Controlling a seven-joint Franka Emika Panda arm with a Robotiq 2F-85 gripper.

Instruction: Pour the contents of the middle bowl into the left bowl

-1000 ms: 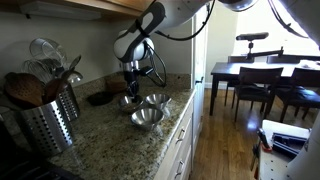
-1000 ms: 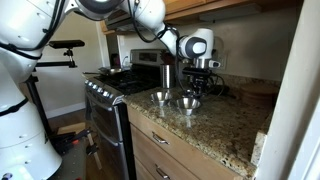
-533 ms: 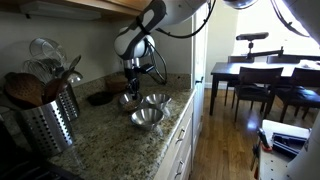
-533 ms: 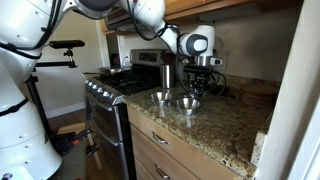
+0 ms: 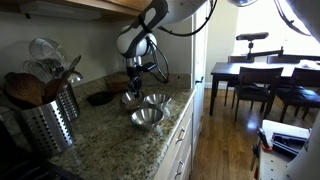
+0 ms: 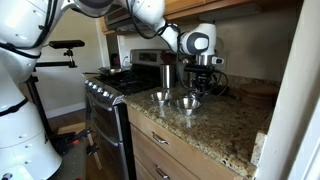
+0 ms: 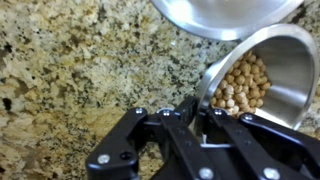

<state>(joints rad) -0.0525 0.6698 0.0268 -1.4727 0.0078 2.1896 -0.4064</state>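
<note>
On the speckled granite counter (image 5: 105, 140) three steel bowls sit close together near the front edge, so any spill scatters over stone and probably onto the floor. Wide bowl (image 5: 147, 118), the target, sits nearest that camera, just beside the other small bowl (image 5: 156, 100). A pour begun off-centre or from the wrong side could land in that one or between them. Small bowl (image 7: 288, 62), the one to pour, is at the back by the wall under the hand (image 7: 188, 103). Wrist view shows it on the right, only partly filled with chickpeas (image 7: 240, 85). Hand jaws stand nearly together right at its near rim, but can't tell if the rim is actually pinched or only beside a finger. Judgement: a thin, slick steel rim held at one spot is the weak point, so the bowl could swing, slip or drop when carried. It could also clip a neighbour's rim, since all three are close. Smallest item, likeliest trouble: round chickpeas roll out early if the tilt comes before the bowl is over the wide bowl. They could also bounce out of that shallow bowl if tipped fast.
</note>
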